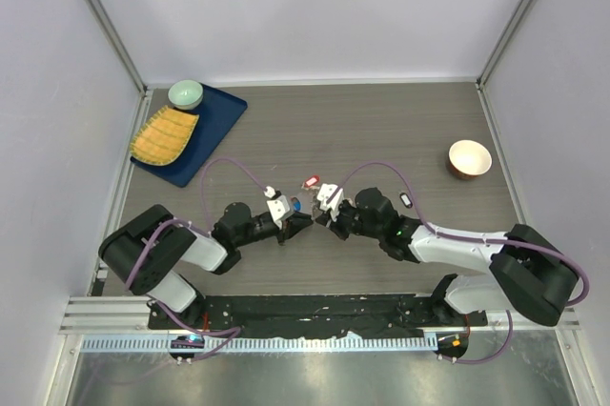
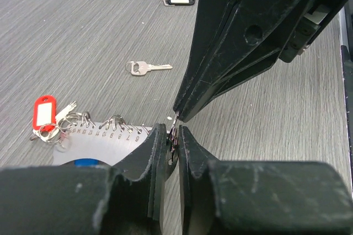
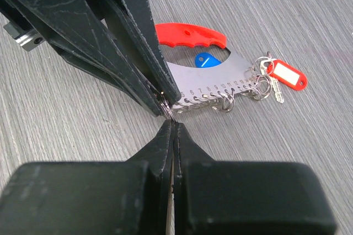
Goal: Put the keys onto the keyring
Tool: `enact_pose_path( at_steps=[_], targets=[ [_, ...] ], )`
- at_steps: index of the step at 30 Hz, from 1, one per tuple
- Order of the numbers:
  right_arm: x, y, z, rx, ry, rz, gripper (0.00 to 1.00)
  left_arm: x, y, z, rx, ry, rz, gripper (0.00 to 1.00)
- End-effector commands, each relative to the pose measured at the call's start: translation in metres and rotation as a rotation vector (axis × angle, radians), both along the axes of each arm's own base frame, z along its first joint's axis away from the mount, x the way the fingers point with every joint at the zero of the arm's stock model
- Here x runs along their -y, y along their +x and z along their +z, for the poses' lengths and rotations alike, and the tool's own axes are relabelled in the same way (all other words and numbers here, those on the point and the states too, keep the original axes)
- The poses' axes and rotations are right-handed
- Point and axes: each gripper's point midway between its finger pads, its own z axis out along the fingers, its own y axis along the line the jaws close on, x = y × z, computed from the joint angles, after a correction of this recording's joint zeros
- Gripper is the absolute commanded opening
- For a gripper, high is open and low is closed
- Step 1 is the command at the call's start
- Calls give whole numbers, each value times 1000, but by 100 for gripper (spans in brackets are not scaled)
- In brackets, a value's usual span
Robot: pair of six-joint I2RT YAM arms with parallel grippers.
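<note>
The keyring (image 3: 212, 80) is a pale grey numbered plate edged with wire rings, with a red curved handle (image 3: 190, 35) and a blue tag (image 3: 205, 59). It lies on the table between both grippers (image 1: 300, 198). The red-headed key (image 3: 287, 75) hangs on its rings at the far end and also shows in the left wrist view (image 2: 44, 115). The plain silver key (image 2: 148, 68) lies loose on the table. My left gripper (image 2: 172, 135) is shut on a small split ring at the plate's end. My right gripper (image 3: 171, 122) is shut tip to tip against it, pinching the same ring (image 3: 166, 108).
A small black oval fob (image 2: 179, 0) (image 1: 405, 199) lies beyond the silver key, and shows beside the right arm. A tan bowl (image 1: 470, 158) stands at the right. A blue tray (image 1: 217, 130) with a yellow mat and a green bowl (image 1: 185, 93) is at the back left.
</note>
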Motion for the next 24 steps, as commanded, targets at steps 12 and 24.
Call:
enact_pose_path(
  at_steps=[12, 24],
  targets=[
    [-11, 7, 40, 55, 131, -13, 7, -17, 14, 22, 75, 21, 98, 0],
    [0, 19, 71, -22, 148, -168, 56, -45, 0, 52, 196, 54, 169, 0]
  ],
)
